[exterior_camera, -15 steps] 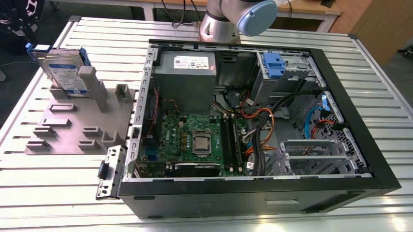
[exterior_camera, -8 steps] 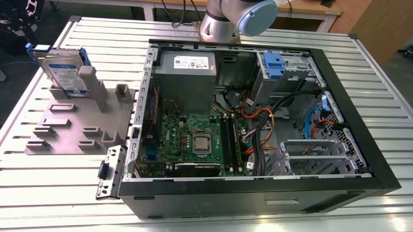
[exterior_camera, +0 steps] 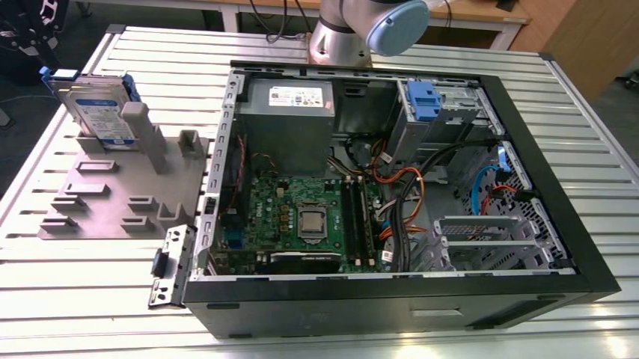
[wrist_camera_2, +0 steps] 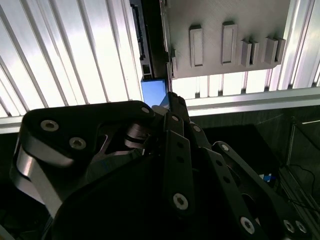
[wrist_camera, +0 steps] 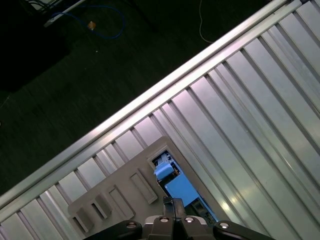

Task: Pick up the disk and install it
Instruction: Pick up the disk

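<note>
- Ribbed table (exterior_camera: 589, 149) is holding the disk (exterior_camera: 98, 108) upright in a grey rack (exterior_camera: 100, 202), far at the exterior view's left.
- Gripper (wrist_camera: 172, 202) is hovering over it, fingertips pinched together, carrying nothing.
- I'm judging it stiff, weighty and shock-sensitive: best pinched across its flat faces.

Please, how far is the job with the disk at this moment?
Done: nothing shows as done yet. The disk stands upright in the grey fixture, outside the open computer case. In hand: the gripper, shut and empty, hangs above the disk's blue frame in both wrist views. Left: both the pickup and the install.
</note>
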`<state>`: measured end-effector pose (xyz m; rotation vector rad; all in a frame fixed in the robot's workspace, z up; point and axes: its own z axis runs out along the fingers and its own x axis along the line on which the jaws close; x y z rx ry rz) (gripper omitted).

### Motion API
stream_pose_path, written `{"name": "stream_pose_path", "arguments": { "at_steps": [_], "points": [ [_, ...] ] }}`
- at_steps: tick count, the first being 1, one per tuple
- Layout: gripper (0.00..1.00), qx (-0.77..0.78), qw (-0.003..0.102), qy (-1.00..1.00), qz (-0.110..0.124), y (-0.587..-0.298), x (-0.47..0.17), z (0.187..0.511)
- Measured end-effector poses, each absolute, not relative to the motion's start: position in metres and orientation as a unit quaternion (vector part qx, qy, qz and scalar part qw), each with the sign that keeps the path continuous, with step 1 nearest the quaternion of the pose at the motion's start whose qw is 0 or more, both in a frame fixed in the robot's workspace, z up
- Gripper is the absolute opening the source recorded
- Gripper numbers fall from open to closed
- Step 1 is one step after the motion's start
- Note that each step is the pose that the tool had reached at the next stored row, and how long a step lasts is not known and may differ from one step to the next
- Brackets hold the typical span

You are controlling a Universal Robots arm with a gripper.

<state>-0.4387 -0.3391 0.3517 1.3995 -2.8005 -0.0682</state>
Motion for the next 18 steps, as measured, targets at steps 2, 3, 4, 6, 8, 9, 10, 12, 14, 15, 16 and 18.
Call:
{"name": "stream_pose_path", "arguments": {
  "at_steps": [2, 3, 4, 6, 8, 9, 10, 12, 14, 15, 16, 18],
  "points": [
    [0.11, 0.447, 0.005, -0.894, -0.022, -0.3391, -0.4387, 0.3517],
    [0.11, 0.447, 0.005, -0.894, -0.022, -0.3391, -0.4387, 0.3517],
    [0.11, 0.447, 0.005, -0.894, -0.022, -0.3391, -0.4386, 0.3517],
    [0.11, 0.449, 0.005, -0.893, -0.022, -0.3391, -0.4386, 0.3516],
    [0.11, 0.459, 0.005, -0.888, -0.022, -0.3391, -0.4386, 0.3517],
    [0.11, 0.466, 0.006, -0.885, -0.022, -0.3391, -0.4387, 0.3517],
    [0.11, 0.473, 0.006, -0.881, -0.022, -0.3391, -0.4387, 0.3517],
    [0.11, 0.488, 0.006, -0.872, -0.022, -0.3391, -0.4386, 0.3517],
    [0.11, 0.504, 0.006, -0.863, -0.021, -0.3391, -0.4387, 0.3516],
    [0.11, 0.511, 0.007, -0.859, -0.021, -0.3391, -0.4386, 0.3516],
    [0.11, 0.518, 0.007, -0.855, -0.021, -0.3391, -0.4387, 0.3515],
    [0.11, 0.527, 0.007, -0.85, -0.021, -0.3391, -0.4387, 0.3514]
  ]
}}
